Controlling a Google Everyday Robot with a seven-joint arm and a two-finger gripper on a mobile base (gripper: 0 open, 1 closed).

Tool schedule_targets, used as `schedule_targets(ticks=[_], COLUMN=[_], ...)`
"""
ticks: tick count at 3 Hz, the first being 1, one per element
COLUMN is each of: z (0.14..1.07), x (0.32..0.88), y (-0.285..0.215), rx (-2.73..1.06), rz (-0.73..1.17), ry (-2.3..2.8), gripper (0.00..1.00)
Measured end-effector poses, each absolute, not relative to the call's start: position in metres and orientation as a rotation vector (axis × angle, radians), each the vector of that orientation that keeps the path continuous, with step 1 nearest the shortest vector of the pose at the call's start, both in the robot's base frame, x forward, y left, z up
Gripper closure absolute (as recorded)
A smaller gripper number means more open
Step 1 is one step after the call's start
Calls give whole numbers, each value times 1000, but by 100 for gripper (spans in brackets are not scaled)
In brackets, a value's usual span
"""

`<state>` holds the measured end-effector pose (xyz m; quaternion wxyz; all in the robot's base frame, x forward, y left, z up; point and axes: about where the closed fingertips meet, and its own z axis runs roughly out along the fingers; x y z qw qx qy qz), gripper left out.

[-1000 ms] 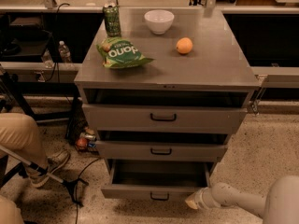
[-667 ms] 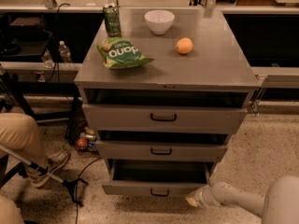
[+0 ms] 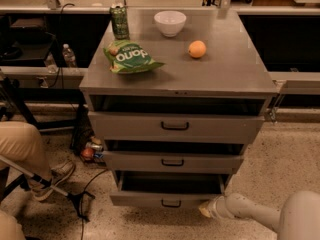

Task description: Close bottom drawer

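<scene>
Camera view: your pale two-finger gripper (image 3: pixel 206 211) sits low near the floor, just beside the right end of the grey metal bottom drawer (image 3: pixel 140 200). That drawer stands pulled out beneath the mid-width grey drawer (image 3: pixel 130 162) and the widest grey top drawer (image 3: pixel 125 127). Whether the gripper is wide or narrow cannot be told. Push from that corner and the drawer may skew and bind on its runners, or the gripper may slip past the panel's edge and miss. The speckled floor (image 3: pixel 285 164) on the right looks open for your arm, while a seated person's tan-trousered leg (image 3: pixel 20 144) crowds the cabinet's left side.
</scene>
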<state>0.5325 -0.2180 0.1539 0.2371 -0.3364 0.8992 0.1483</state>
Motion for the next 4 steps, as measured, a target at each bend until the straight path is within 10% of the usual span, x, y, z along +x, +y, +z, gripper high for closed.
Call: schedule_targets(ticks=[4], z=[155], x=[586], y=[-213], rx=[-894], rz=[368], ry=[2365], gripper=[100])
